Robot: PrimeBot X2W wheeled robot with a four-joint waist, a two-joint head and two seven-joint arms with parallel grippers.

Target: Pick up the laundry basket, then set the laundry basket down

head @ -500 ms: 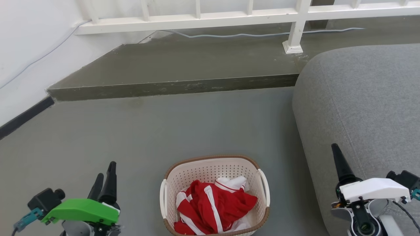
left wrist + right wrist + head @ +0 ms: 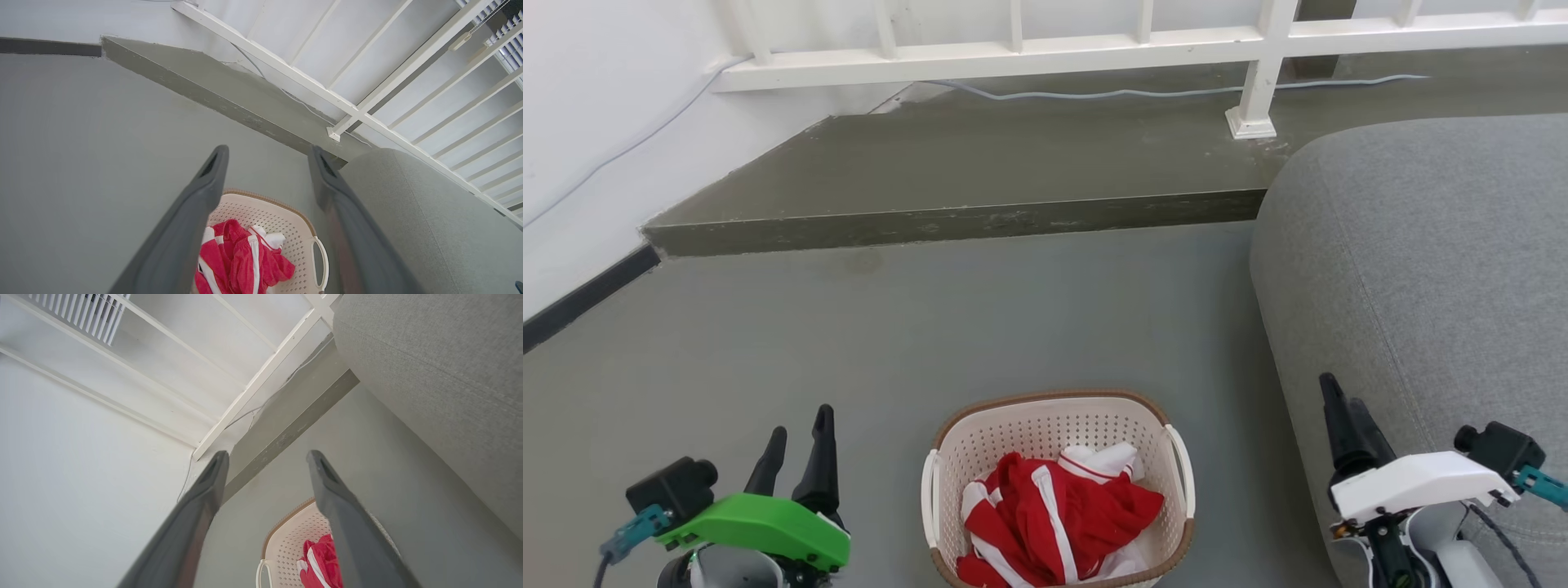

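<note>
Grey floor [image 2: 1013,327] runs ahead to a low step [image 2: 947,220], with a sofa [image 2: 1421,245] bulging in on the right. Since half a second ago both arms have drawn inward: the left gripper [image 2: 801,420] has slid toward the basket [image 2: 1045,429], and the right gripper [image 2: 1338,396] has moved in but is still over the sofa. The basket itself has not shifted; it sits on the floor between them, holding red clothes [image 2: 1054,514]. Both claws are spread wide and hold nothing, so this reads as closing in on the handles, with the lift not yet begun. The left has open floor. The right has a tight lane between handle [image 2: 1183,465] and sofa.
</note>
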